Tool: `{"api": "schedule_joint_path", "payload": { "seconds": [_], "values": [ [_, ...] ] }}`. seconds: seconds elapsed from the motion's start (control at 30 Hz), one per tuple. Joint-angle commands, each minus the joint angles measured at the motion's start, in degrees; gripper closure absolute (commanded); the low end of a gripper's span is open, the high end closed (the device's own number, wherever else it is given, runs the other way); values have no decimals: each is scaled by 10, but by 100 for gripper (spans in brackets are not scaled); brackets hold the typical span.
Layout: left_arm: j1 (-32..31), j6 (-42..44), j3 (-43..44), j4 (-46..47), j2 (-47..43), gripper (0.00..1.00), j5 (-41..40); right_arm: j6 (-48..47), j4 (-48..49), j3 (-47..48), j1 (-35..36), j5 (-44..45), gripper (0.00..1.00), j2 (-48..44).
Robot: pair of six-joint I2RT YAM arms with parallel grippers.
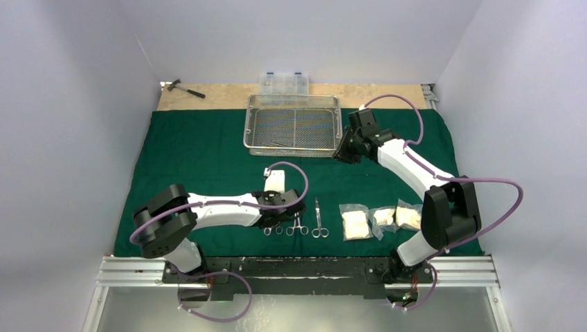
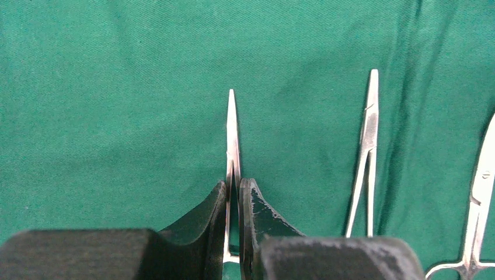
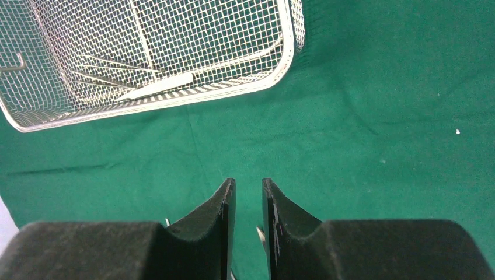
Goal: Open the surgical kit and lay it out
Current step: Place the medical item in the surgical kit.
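The dark green cloth (image 1: 194, 152) lies spread flat. The wire-mesh tray (image 1: 250, 124) stands at its far middle and still holds thin steel pieces (image 3: 154, 87). My left gripper (image 1: 280, 213) is shut on a slim steel instrument (image 2: 232, 128) at the cloth's near middle. Two more instruments (image 1: 299, 225) (image 1: 318, 220) lie just right of it. Three gauze packets (image 1: 356, 225) (image 1: 383, 219) (image 1: 408, 216) lie in a row at the near right. My right gripper (image 1: 344, 152) is over the cloth by the tray's near right corner. Its jaws (image 3: 249, 185) stand narrowly apart, with instrument tips (image 3: 260, 233) showing beside them.
A clear plastic compartment box (image 1: 282, 81) stands behind the tray. A small hammer (image 1: 185, 88) lies on the bare wooden strip (image 1: 208, 98) at the far left. White walls close in both sides and the back.
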Motion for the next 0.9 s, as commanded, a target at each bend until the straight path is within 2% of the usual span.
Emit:
{"api": "schedule_joint_path", "payload": {
  "seconds": [0.0,0.13,0.37,0.7,0.87],
  "values": [
    [-7,-31,-10,1,6,100,8,6,12,2,-1,8,74,-20],
    [-8,-30,-8,0,15,100,14,5,15,-3,0,6,74,-21],
    [-8,-31,6,-25,2,83,6,3,17,-13,0,13,74,-35],
    [-8,-21,40,-55,-26,71,-6,0,22,-10,0,13,74,-53],
    [-8,19,84,-74,-55,59,-28,0,15,5,0,5,73,-60]
  ]
}}
